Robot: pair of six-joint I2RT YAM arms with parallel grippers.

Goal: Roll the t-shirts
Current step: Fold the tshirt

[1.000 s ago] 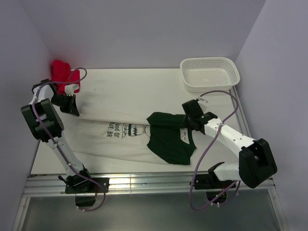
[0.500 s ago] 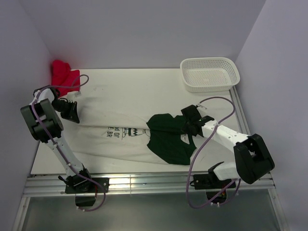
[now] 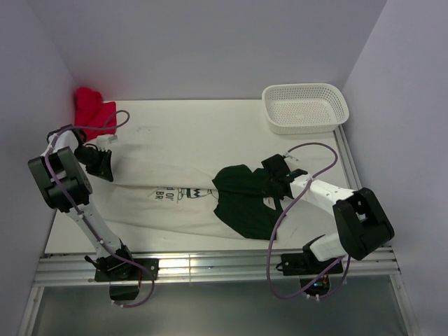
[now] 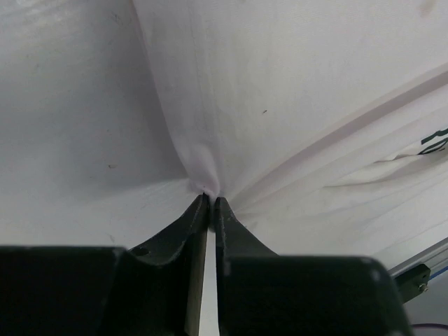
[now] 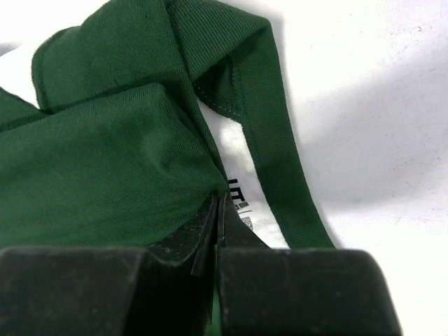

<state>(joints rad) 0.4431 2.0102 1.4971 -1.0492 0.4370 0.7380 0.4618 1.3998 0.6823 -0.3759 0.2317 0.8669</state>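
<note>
Table (image 3: pixel 210 115) carries the white shirt (image 3: pixel 175 161), spread from left to beyond centre. Its green part forms its right end. Left gripper (image 4: pixel 210 201), slightly nearer than a second ago, pinches the white shirt's edge. Right gripper (image 5: pixel 219 198), shifted slightly nearer, clamps the shirt's green part beside its label (image 5: pixel 241 210).

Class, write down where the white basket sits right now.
In the top view, the white basket sits at the table's far right corner, beyond the shirt's green part and apart from it.

Smooth off-white shirt (image 4: pixel 280 105) with matt knit green parts
</note>
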